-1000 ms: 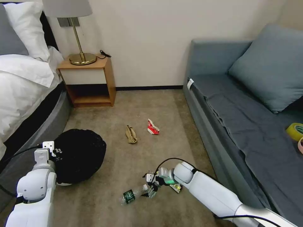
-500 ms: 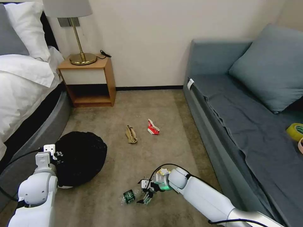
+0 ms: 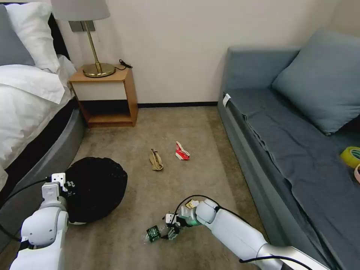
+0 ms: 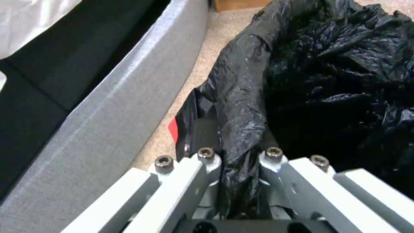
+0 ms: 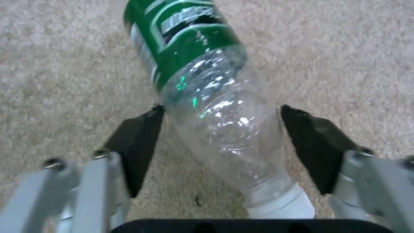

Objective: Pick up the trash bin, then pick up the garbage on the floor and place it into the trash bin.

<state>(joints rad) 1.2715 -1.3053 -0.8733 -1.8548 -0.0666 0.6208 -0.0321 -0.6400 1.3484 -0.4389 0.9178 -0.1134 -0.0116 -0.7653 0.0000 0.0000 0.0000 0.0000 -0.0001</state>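
Our right claw [image 5: 220, 142] is spread around the bottle [image 5: 207, 84] lying on the carpet, pads not yet gripping. Risk: the round bottle rolls or squirts out when we clamp near its neck. Left claw [image 4: 237, 161] is clenched on the trash bin [image 3: 95, 187] liner, beside the bed [image 3: 33, 112]. Sofa [image 3: 292, 142] bounds the right; open floor between.

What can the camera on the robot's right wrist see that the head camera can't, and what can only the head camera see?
Right wrist view alone: the open right hand has black fingers either side of the bottle's clear neck, one touching it, and a white cap.
Head view alone: the left hand on the trash bin, the tan paper scrap, the red-white carton scrap, bed and sofa.
Both: the bottle lying on the carpet.
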